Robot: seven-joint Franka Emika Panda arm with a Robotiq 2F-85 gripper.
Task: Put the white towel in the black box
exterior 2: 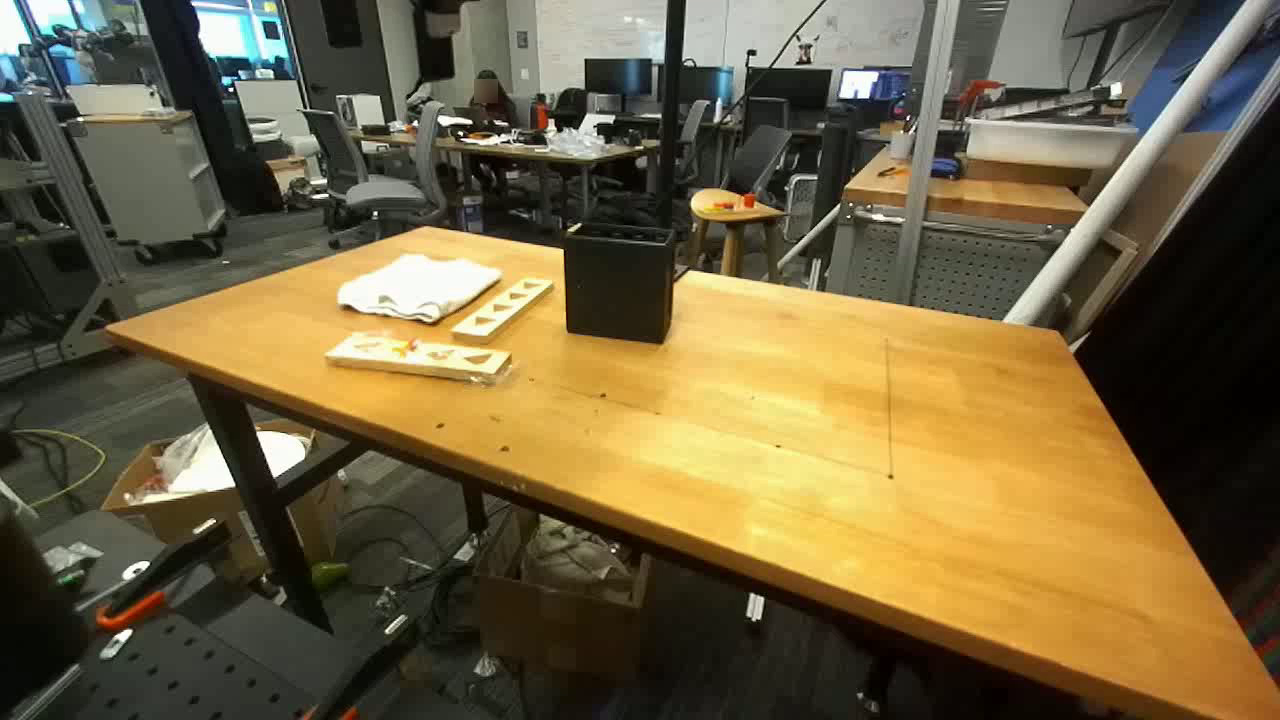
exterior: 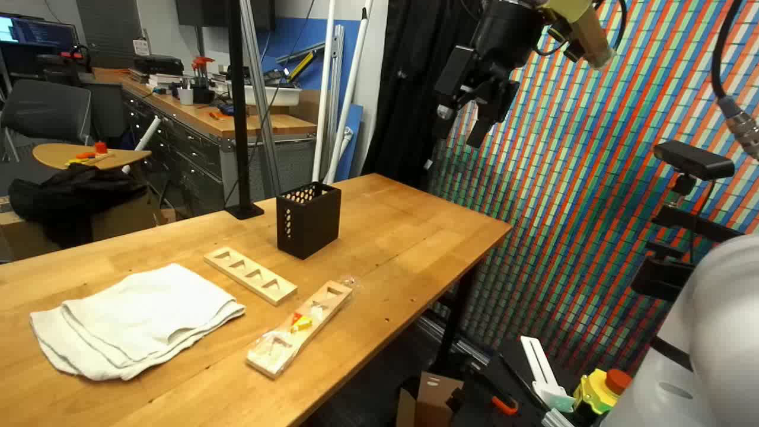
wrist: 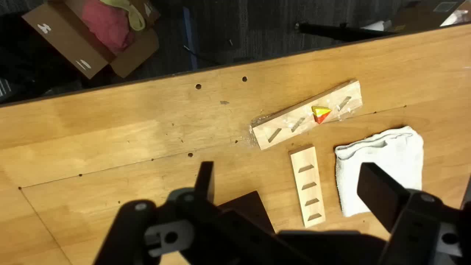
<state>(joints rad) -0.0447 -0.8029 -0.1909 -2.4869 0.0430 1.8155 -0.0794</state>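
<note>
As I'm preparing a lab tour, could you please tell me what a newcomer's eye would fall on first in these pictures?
First, probably, comes the multicoloured backdrop beside the wooden table in an exterior view, the open gripper hanging partly in front of it. On the table, the folded white towel stands out, with the black box upright apart from it.

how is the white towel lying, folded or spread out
Folded, loosely. In an exterior view the white towel lies on the table in overlapping layers, and the wrist view shows doubled edges along one side.
</note>
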